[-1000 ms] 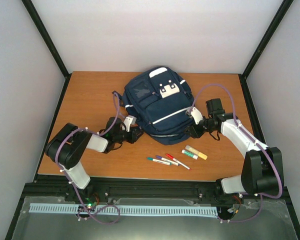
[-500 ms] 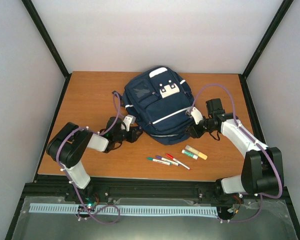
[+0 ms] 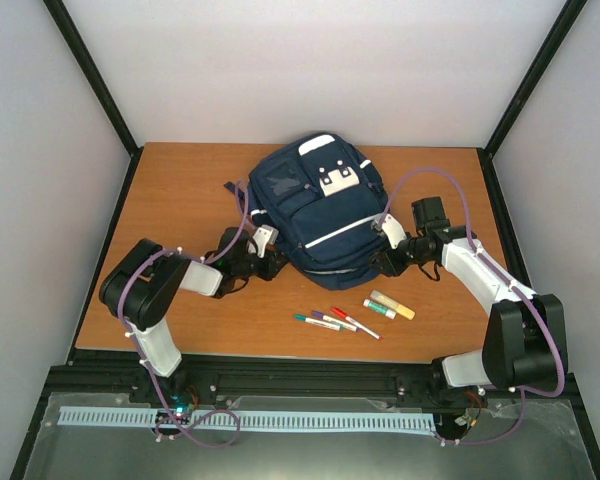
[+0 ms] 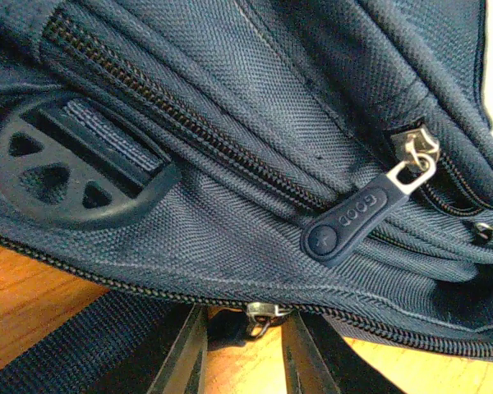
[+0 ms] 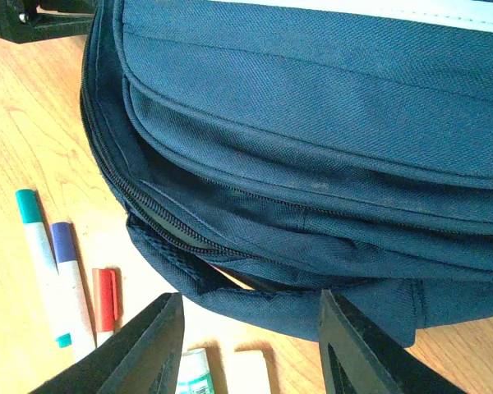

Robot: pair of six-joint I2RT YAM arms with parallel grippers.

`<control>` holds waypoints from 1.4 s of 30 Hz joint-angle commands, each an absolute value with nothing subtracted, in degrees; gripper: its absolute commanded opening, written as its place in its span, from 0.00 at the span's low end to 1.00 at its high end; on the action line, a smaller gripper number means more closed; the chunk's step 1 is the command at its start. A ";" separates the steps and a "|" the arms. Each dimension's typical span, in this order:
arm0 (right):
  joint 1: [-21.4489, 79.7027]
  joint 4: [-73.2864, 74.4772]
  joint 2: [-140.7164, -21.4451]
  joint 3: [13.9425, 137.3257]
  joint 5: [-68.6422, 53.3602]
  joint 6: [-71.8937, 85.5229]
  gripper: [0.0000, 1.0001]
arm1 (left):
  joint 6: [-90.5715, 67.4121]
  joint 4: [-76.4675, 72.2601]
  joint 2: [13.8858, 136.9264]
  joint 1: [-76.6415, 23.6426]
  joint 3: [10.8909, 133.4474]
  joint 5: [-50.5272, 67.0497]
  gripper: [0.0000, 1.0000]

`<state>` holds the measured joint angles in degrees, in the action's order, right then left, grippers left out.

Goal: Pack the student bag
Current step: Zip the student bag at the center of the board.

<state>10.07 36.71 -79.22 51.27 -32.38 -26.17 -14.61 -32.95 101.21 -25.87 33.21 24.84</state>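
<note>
**A:** Where is the student bag, and how are the end effectors set?

**B:** The student bag (image 3: 315, 215) is laid flat on the counter (image 3: 180, 190), directly ahead of both end effectors. The left end effector (image 4: 242, 328) is held narrow, with its fingers either side of a small metal zipper pull (image 4: 259, 314) at the bag's lowest seam. A gap is seen on each side of the pull, so nothing is judged to be gripped. The right end effector (image 5: 251, 297) is about half open astride the bag's bottom hem. Whether fabric is pinched there cannot be told.

**A:** What could go wrong on the left?

**B:** The pull is small and hangs loose. It could be missed, or nipped only at its tip and lost once it is drawn along the track. If fabric or the dark strap (image 4: 66, 353) just left of the fingers is caught with it, the slider could be jammed. The wrong puller could also be taken, since a larger rubber-tabbed one (image 4: 349, 222) sits above and to the right of the left end effector.

**A:** And on the right?

**B:** If the hem is not held firmly, the whole bag could be dragged with the zipper instead of being opened. The markers (image 5: 45, 263), just left of the right end effector, could then be swept or rolled away. The same is judged likely for the glue sticks (image 3: 390, 305) right beneath it.
</note>
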 commanded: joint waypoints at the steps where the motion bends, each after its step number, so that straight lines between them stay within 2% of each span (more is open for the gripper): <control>1: 10.28 37.11 -79.36 52.03 -33.36 -27.04 0.45 | -11.61 -31.83 101.70 -27.54 34.16 20.87 0.24; 10: 10.28 37.18 -79.10 52.03 -33.37 -27.04 0.45 | -10.72 -31.20 103.05 -30.22 34.30 16.93 0.27; 16: 10.28 37.09 -79.16 52.02 -33.39 -27.05 0.45 | -11.21 -30.93 100.38 -30.71 32.18 14.61 0.17; 22: 10.28 36.43 -79.88 52.05 -32.56 -26.18 0.43 | -13.56 -21.94 97.25 -31.00 33.13 12.60 0.01; 29: 11.00 35.16 -85.83 53.10 -26.83 -23.71 0.35 | -15.78 -13.33 92.52 -32.72 32.74 14.74 0.01; 36: 12.40 35.10 -88.81 53.94 -25.03 -22.96 0.34 | -17.04 -8.75 91.39 -36.75 33.90 17.68 0.01; 42: 12.74 35.72 -90.75 54.14 -25.22 -23.05 0.34 | -17.55 -7.05 95.62 -42.74 38.74 17.13 0.01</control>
<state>12.01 36.05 -89.25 53.01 -25.23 -23.49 -16.82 -10.57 93.19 -38.92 34.76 14.79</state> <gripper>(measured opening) 0.344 0.031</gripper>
